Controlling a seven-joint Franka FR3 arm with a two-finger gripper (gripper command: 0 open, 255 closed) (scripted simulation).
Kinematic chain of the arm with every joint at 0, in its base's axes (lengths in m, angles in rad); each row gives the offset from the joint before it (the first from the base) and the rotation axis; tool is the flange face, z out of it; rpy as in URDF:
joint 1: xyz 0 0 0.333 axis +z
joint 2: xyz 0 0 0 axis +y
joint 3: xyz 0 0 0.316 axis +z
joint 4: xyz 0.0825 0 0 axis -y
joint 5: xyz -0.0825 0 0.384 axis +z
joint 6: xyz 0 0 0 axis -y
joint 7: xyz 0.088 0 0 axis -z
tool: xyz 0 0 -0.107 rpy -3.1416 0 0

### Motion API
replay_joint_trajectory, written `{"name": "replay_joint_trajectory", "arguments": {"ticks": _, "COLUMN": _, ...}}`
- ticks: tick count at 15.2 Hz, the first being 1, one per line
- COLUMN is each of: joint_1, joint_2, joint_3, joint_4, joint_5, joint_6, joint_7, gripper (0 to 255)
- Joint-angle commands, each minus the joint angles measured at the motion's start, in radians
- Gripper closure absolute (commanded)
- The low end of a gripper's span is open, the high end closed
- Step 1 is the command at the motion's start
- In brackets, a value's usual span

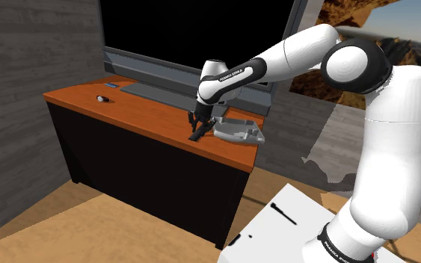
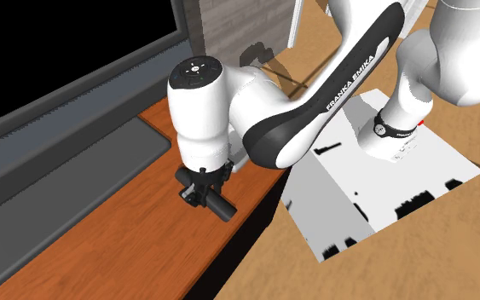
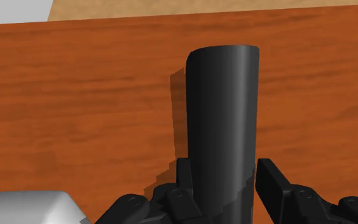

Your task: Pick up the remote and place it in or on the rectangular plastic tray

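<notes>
Tool (image 2: 202,188) clamped on dark remote (image 3: 222,114) near one end; the long overhang could pivot or slip before reaching the grey tray (image 1: 243,134).

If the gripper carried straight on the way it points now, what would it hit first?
Probably the table top: the gripper points down at it, and the black remote it clasps would touch first.

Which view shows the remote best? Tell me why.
The wrist view: the black remote stands large and near, clasped between the fingers. The shoulder view shows it small under the gripper, beside the grey tray; the second exterior view shows a short dark bar.
</notes>
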Motion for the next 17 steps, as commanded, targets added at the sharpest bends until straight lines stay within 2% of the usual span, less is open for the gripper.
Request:
{"name": "replay_joint_trajectory", "arguments": {"ticks": 1, "joint_1": 0.000, "joint_2": 0.001, "joint_3": 0.000, "joint_4": -0.002, "joint_5": 0.000, "joint_6": 0.002, "joint_7": 0.001, "gripper": 255}}
{"name": "replay_joint_trajectory", "arguments": {"ticks": 17, "joint_1": -0.006, "joint_2": -0.095, "joint_3": 0.008, "joint_4": 0.082, "joint_5": 0.017, "joint_6": -0.178, "joint_7": -0.005, "gripper": 255}}
